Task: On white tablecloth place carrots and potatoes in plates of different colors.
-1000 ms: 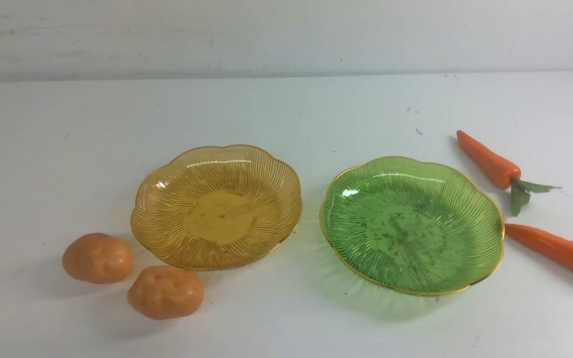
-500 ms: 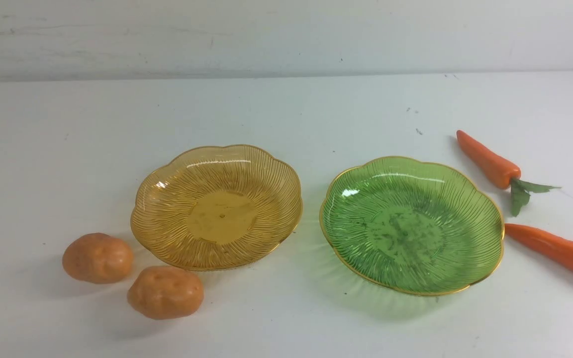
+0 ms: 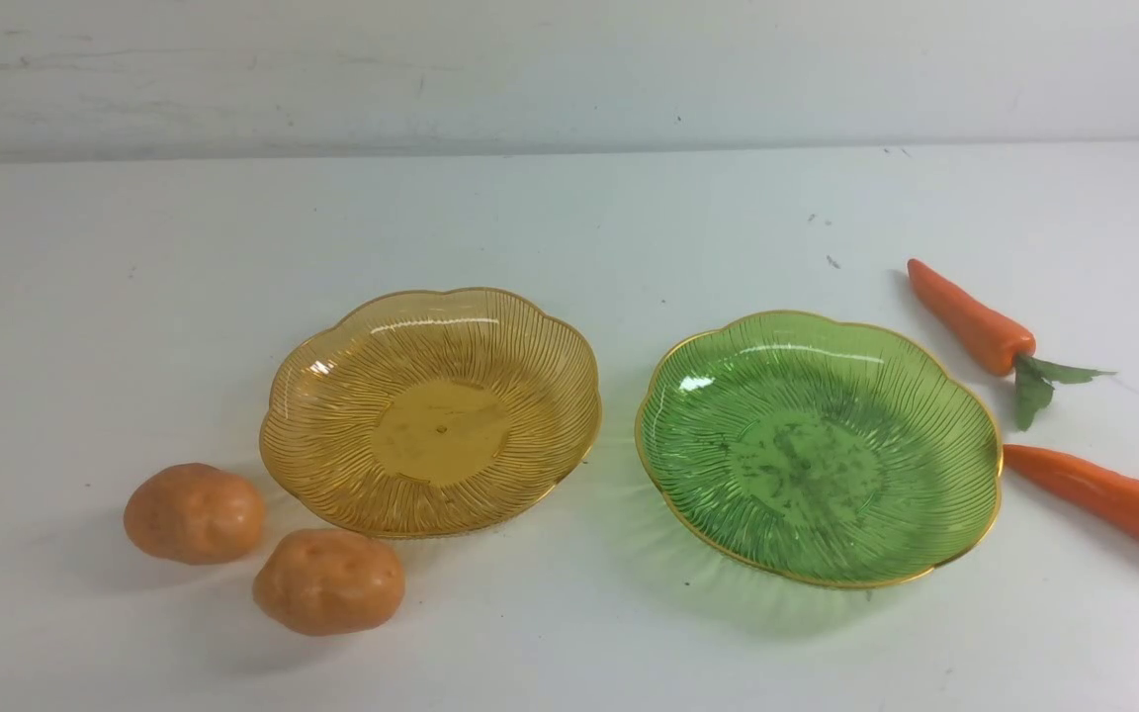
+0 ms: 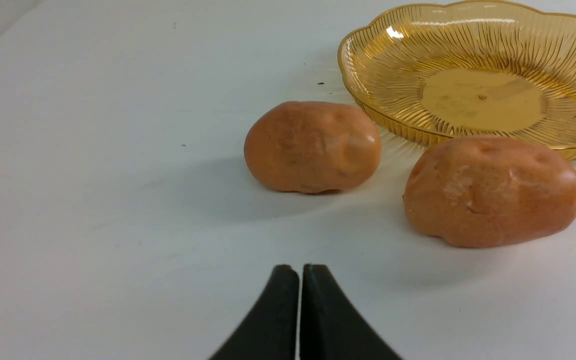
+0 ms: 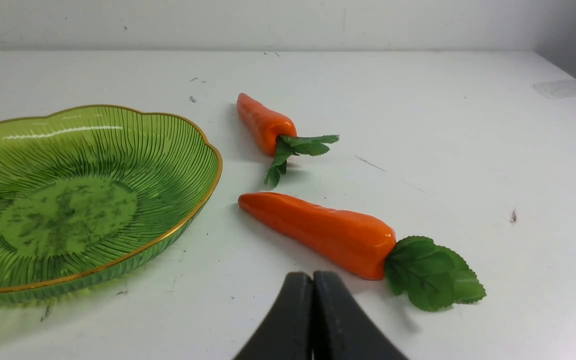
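Change: I saw nothing shift from the earlier front pictures; every item lay where it had been.
Left fingers (image 4: 280,305): pressed together with nothing between them, pointing toward the two potatoes from the near side and touching neither.
Right fingers (image 5: 293,310): pressed together, holding nothing, just short of the near carrot's thick end.
White tablecloth (image 3: 569,218): flat, with a few dark specks toward the far right.
Amber plate (image 3: 303,445): left of centre on the cloth, upright, bare inside.
Green plate (image 3: 965,494): right of the amber plate, near it but apart, bare inside but for dark smudges on its base.
Left potato (image 3: 194,513): on the cloth, left of the amber plate and just beside its near-left rim.
Near potato (image 3: 328,580): right of and nearer than the left potato, a small gap between them, just beside the amber plate's near rim.
Far carrot (image 3: 970,316): on the cloth right of the green plate, tip pointing far-left, leaves trailing near-right.
Near carrot (image 3: 1108,499): tip just beside the green plate's right rim, body running right and nearer; I saw its leafy top only in the right wrist view.
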